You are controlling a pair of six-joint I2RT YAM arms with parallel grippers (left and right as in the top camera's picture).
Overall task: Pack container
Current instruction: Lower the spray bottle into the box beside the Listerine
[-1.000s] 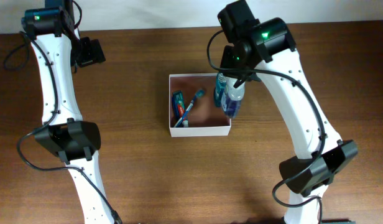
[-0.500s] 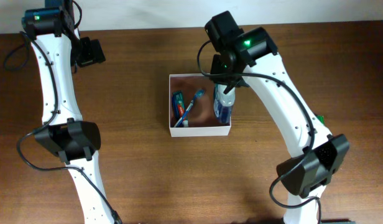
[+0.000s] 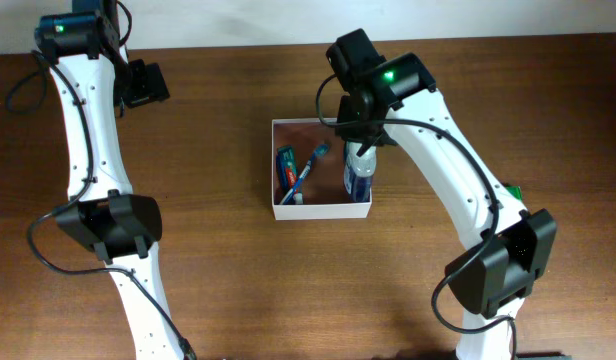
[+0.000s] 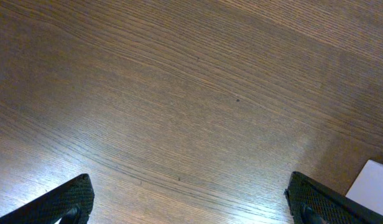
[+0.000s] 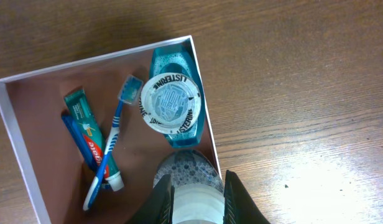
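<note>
The container point(image 3: 321, 211), a white-walled box with a pinkish-brown floor, sits mid-table. My right gripper point(image 3: 359, 150) is shut on a clear bottle with a blue label point(image 3: 359, 180), holding it upright inside the container by its right wall. In the right wrist view the gripper point(image 5: 196, 202) clamps the bottle's point(image 5: 193, 174) neck between its fingers. A teal Listerine bottle point(image 5: 173, 102) stands in the far corner. A toothpaste tube point(image 5: 92, 134) and a blue toothbrush point(image 5: 110, 140) lie on the floor. My left gripper point(image 3: 143, 83) hangs open at the far left.
The left wrist view shows bare brown wood between the open gripper's point(image 4: 191, 202) fingers, with a white corner point(image 4: 373, 186) at the lower right. A small green object point(image 3: 513, 190) peeks out behind the right arm. The table's far edge runs close behind the left gripper.
My right gripper has carried the clear bottle leftward, from over the container's right wall to inside it. The left arm has not moved.
</note>
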